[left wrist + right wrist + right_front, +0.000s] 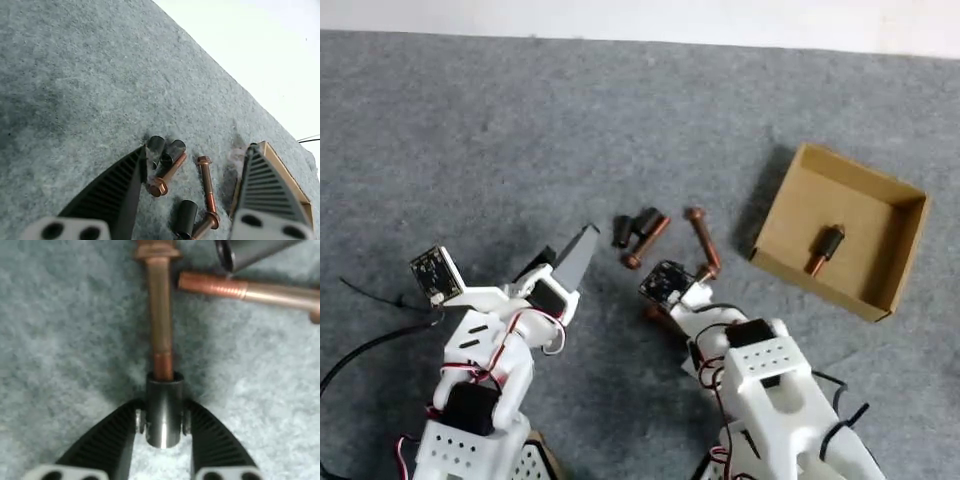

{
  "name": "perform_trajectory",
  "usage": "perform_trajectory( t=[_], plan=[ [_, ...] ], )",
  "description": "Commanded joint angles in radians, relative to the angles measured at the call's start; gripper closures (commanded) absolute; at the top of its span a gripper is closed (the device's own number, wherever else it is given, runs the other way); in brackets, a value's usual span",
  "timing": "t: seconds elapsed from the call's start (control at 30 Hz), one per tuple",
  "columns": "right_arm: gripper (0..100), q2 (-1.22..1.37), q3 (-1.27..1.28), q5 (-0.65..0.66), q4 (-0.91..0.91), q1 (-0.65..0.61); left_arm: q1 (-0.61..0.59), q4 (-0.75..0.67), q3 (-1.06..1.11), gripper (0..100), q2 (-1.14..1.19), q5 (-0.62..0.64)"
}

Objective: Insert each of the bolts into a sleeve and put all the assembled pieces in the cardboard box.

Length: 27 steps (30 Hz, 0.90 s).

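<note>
Inside the cardboard box (790, 225), near its middle, lies a finished piece (826, 248), one bolt already fitted into a sleeve. The box sits on grey carpet (470, 130), and the loose parts lie beyond its left wall as the high view shows it. Nearest the box is a bare bolt (702, 238), running roughly along that wall. Farther from the box lies a second bolt (650, 238) with a dark sleeve (646, 220) beside its threaded end. Just beside that, farthest from the box, is an empty sleeve (621, 231).

The right gripper (163, 415) is down at the carpet, a little farther from the box than the bare bolt and nearer the arms. It is clamped on a black sleeve (164, 390). The threaded end of a third bolt (160, 315) sits in that sleeve's mouth, and the rest of it lies out on the carpet. A spare sleeve (250, 250) lies near this bolt's head.

The left gripper (196, 150) is on the far side of all the parts from the box. Its fingers (117, 187) are spread wide apart around nothing, pointing toward the two sleeves lying together.
</note>
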Motion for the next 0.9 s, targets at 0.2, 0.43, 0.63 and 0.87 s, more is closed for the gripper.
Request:
perform_trajectory(
  t=[0.2, 0.43, 0.63, 0.87],
  plan=[
    [99.4, 0.041, -0.001, -0.086, -0.148, -0.025, -0.012, -0.015, -0.007, 71, -0.013, 0.002],
    [99.4, 0.048, -0.111, -0.126, -0.061, -0.194, -0.012, -0.015, -0.007, 71, -0.013, 0.002],
    [99.4, 0.051, -0.243, -0.164, -0.018, -0.232, -0.012, -0.015, -0.007, 71, -0.013, 0.002],
    [99.4, 0.053, -0.225, -0.169, -0.122, -0.237, -0.012, -0.015, -0.007, 71, -0.013, 0.002]
  ],
)
